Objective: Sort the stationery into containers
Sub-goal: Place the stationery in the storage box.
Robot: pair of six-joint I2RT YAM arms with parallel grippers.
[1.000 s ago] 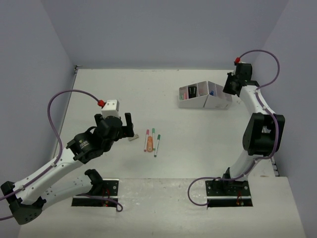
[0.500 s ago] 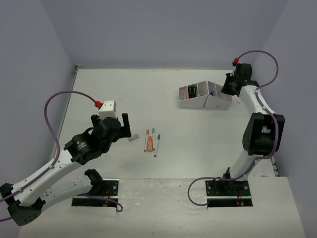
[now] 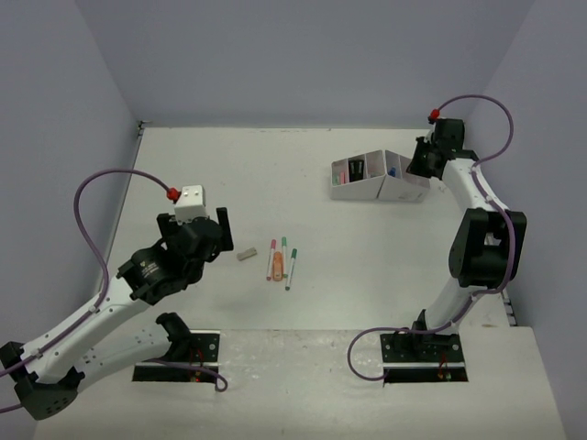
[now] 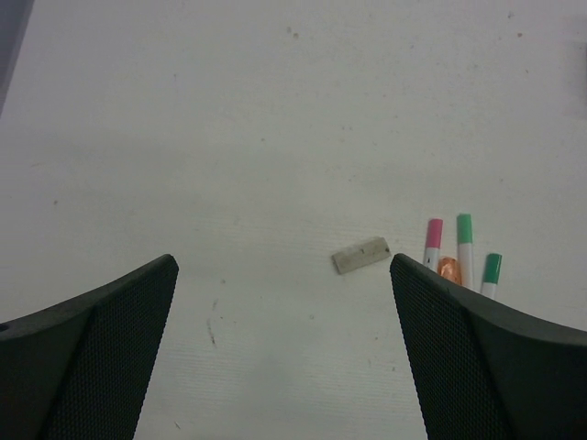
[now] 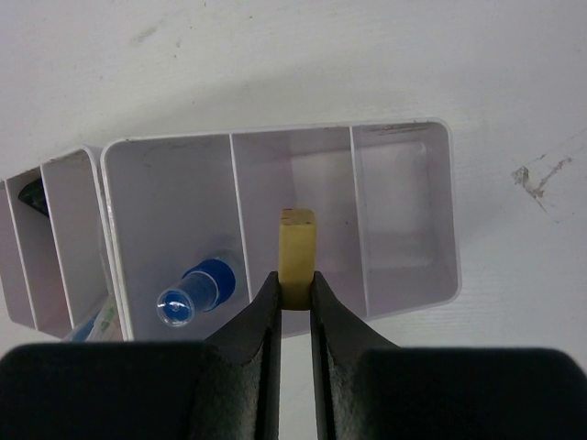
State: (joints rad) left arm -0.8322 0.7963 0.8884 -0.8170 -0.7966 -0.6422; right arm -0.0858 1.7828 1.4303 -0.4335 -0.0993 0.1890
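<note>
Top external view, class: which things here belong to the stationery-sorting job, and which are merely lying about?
Belong to the job:
- white plastic compartmented organizer
- small grey flat block
- pink-capped pen
- two green-capped pens
- stubby orange highlighter
- tan rectangular block, pinched in the right fingers

Merely about:
- purple cables
- black arm base plates

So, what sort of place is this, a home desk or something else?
Most likely a robotics lab test cell. A white table is boxed in by plain walls, the left arm and right arm are bolted at its near edge, and a few pens and a white organizer lie on it.
</note>
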